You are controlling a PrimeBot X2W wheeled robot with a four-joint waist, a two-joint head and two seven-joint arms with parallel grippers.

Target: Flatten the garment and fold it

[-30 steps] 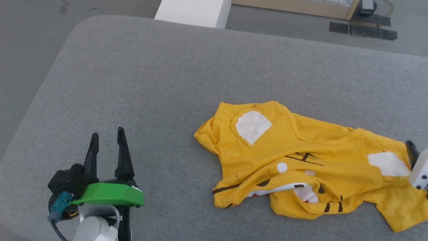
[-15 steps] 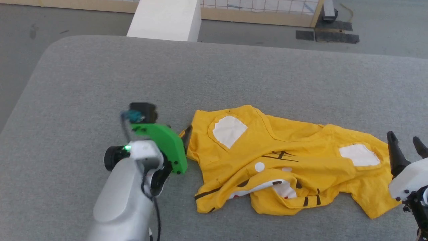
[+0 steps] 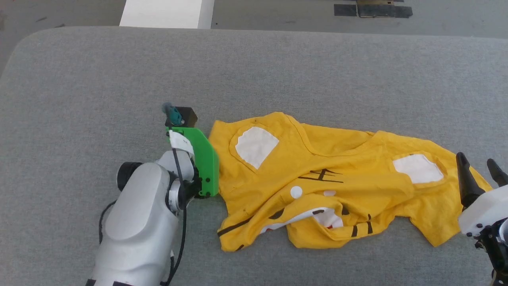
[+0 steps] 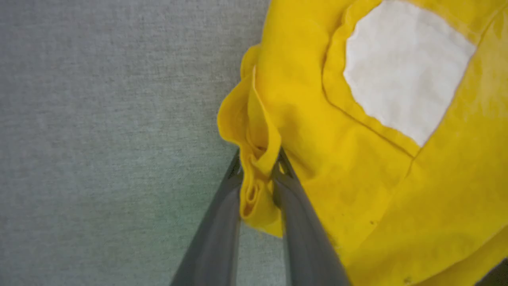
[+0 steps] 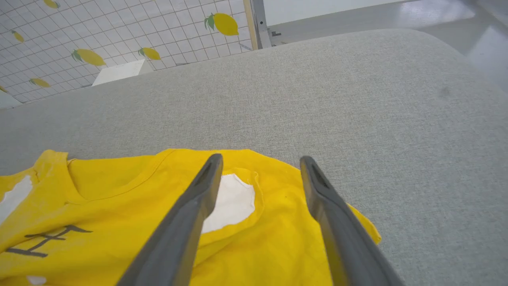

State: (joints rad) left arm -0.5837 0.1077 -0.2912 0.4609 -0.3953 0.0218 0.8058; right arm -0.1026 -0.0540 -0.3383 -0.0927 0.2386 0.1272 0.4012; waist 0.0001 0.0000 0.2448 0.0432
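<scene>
A grey woven-fabric table (image 3: pixel 278 71) with rounded corners spreads across the head view under even light. Beyond its far edge is a grey floor (image 3: pixel 270 12), where a white block (image 3: pixel 166 12) stands and dark tape strips (image 3: pixel 373 11) are stuck down. The right wrist view shows a white grid-patterned panel (image 5: pixel 119 28) printed with yellow lemons (image 5: pixel 224 23), beside an upright post (image 5: pixel 256 24).

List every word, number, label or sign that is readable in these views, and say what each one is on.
Readable text: none.
White tag on the left arm's green mount: too small to read.
Black marks on the T-shirt: stripes of the animal-face print, not letters.
Lemon-patterned panel: pictures only, no words.
</scene>
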